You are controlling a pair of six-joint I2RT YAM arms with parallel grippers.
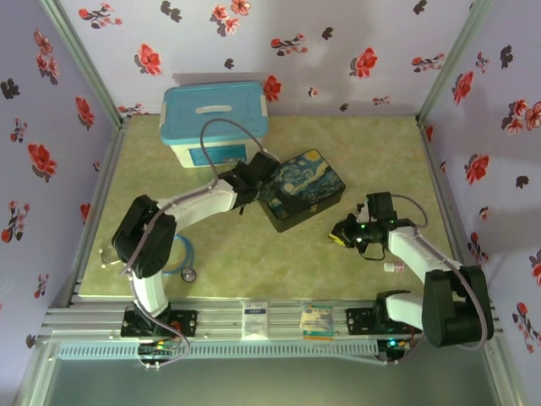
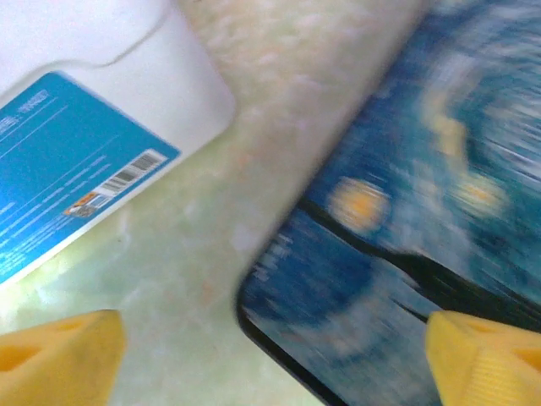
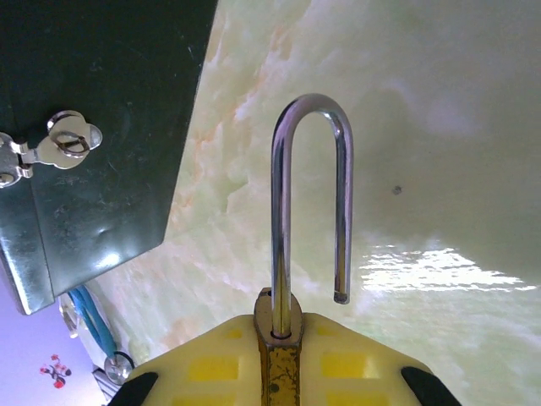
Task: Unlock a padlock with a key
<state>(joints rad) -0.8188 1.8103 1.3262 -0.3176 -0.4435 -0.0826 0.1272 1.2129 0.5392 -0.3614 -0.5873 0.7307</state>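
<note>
Here: padlock (image 3: 280, 365); bin (image 2: 127, 51) w/ illegible label (image 2: 59, 161)

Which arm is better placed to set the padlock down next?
Right, probably: the right gripper is shut on the padlock, its shackle free at one end. The left gripper hovers open by the Starry Night box.

The top external camera looks down from above the near edge over the table (image 1: 254, 262). The left wrist camera hangs close above a corner of the painted box (image 2: 423, 211); the right wrist one, just behind the padlock (image 3: 280, 364), faces that box's side, upper left
</note>
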